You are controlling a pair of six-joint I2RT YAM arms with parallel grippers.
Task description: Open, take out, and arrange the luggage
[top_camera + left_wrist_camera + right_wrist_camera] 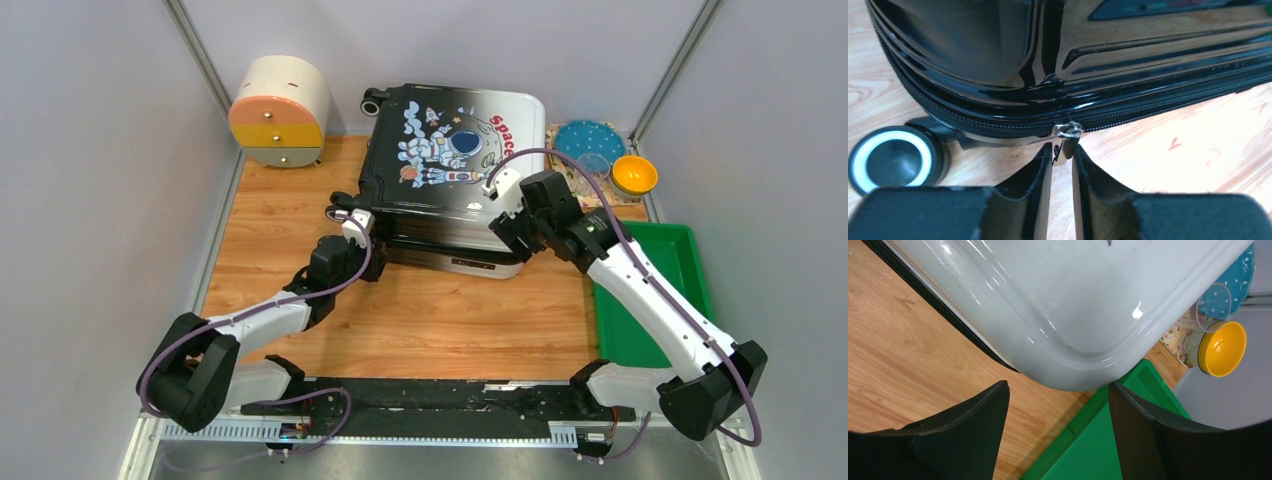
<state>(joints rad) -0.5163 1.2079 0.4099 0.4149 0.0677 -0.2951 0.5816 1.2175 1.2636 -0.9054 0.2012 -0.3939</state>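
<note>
The left gripper [1062, 150] holds its jaws a narrow gap apart, the zipper pull [1067, 131] between them, at the near left corner of the luggage [455, 170]. The right gripper [1058, 390] gapes wide at the near right corner. The luggage lies flat, midway along the table's [450, 320] far edge.

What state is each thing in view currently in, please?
luggage, lying flat, zip shut where visible
left gripper, narrowly open around the zipper pull
zipper pull, hanging down between the jaws, not clearly pinched
right gripper, wide open, empty, by the luggage's corner
drawer box, drawers shut
yellow bowl, upright, empty
</note>
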